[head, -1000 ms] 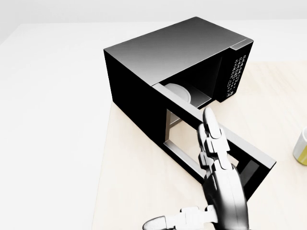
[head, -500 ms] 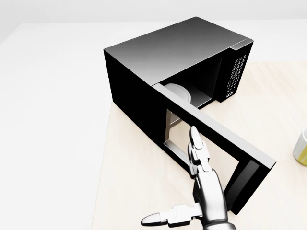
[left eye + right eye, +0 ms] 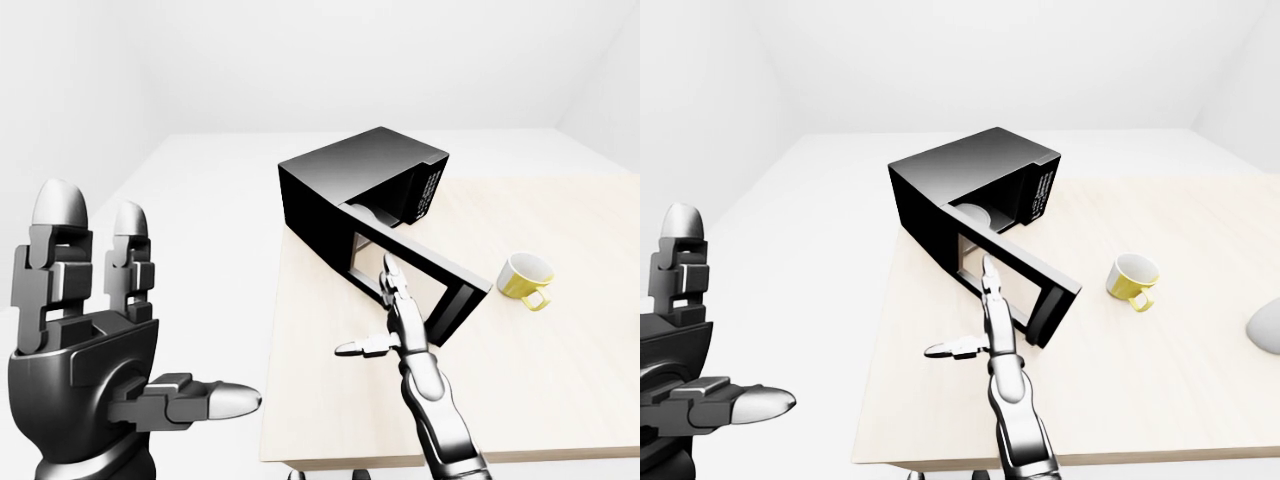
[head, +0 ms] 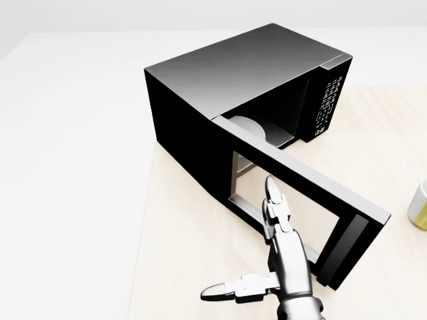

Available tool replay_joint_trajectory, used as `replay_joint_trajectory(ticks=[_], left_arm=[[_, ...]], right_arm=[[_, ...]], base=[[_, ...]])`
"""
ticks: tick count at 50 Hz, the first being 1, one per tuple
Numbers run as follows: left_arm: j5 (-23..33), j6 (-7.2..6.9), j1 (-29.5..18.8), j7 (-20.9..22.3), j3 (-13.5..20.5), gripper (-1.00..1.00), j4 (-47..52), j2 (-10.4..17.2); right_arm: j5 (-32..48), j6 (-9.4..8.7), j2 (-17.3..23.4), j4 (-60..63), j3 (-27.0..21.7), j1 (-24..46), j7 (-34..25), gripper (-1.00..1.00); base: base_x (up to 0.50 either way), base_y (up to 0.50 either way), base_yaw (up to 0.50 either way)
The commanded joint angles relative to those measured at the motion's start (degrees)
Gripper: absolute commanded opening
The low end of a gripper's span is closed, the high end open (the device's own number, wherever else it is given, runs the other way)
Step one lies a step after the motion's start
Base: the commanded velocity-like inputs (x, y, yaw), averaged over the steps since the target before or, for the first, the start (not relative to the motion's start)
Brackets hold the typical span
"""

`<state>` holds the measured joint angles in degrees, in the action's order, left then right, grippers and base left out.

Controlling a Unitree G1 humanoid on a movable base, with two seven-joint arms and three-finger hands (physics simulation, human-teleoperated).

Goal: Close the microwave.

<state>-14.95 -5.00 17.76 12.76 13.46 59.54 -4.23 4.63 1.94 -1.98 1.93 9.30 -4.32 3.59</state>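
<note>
Black microwave [image 4: 240,73] sits in the upper centre of the head view, on the left part of a pale wooden table [image 4: 180,247], turned at an angle. Its door [image 4: 300,207] stands wide open, swung out toward lower right of that view, window pane showing the table through it; a white turntable plate [image 4: 248,127] visible inside the cavity. Right hand [image 4: 283,257] rises from the bottom centre of the head view, fingers [image 4: 272,197] straight and pressed together against or just at the door's outer face, exact contact unclear; thumb spread out to the left; nothing held. Left hand [image 3: 85,330] fills the lower left of the left-eye view, well apart from the table, fingers upright and spread, empty. A yellow cup [image 3: 524,279] stands on the table right of the door, near but apart.
</note>
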Motion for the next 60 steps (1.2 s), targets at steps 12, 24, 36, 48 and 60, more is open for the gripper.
replay_joint_trajectory(ticks=[12, 24, 36, 48, 60], left_arm=[[-0.08, 0.0, 1.41, -0.15, -0.95, 1.0, 0.46, 0.33], [-0.35, 0.0, 1.08, -0.4, -0.8, 1.0, 0.46, 0.55], [-0.53, 0.0, 0.88, -0.59, -0.63, 1.0, 0.46, 0.65], [-0.32, 0.0, 0.55, 0.16, -0.04, 1.0, 0.46, 0.04], [-0.23, 0.0, -0.1, 0.33, 0.36, 1.0, 0.25, -0.07]], right_arm=[[-0.35, -1.92, -0.26, -5.43, -4.54, 7.04, -0.33, 1.0], [-0.76, -4.45, 0.22, -11.48, -7.1, 16.54, -0.57, 1.0], [-1.23, 1.0, 1.68, -26.06, -9.45, 25.32, 0.27, 1.0], [-2.27, 2.2, 3.17, -34.53, -10.89, 33.62, 1.03, 1.0], [-0.91, 3.06, 3.25, -41.99, -10.54, 40.29, 1.6, 1.0]], base=[[0.0, 0.0, 0.0], [0.0, 0.0, 0.0], [0.0, 0.0, 0.0], [0.0, 0.0, 0.0], [0.0, 0.0, 0.0]])
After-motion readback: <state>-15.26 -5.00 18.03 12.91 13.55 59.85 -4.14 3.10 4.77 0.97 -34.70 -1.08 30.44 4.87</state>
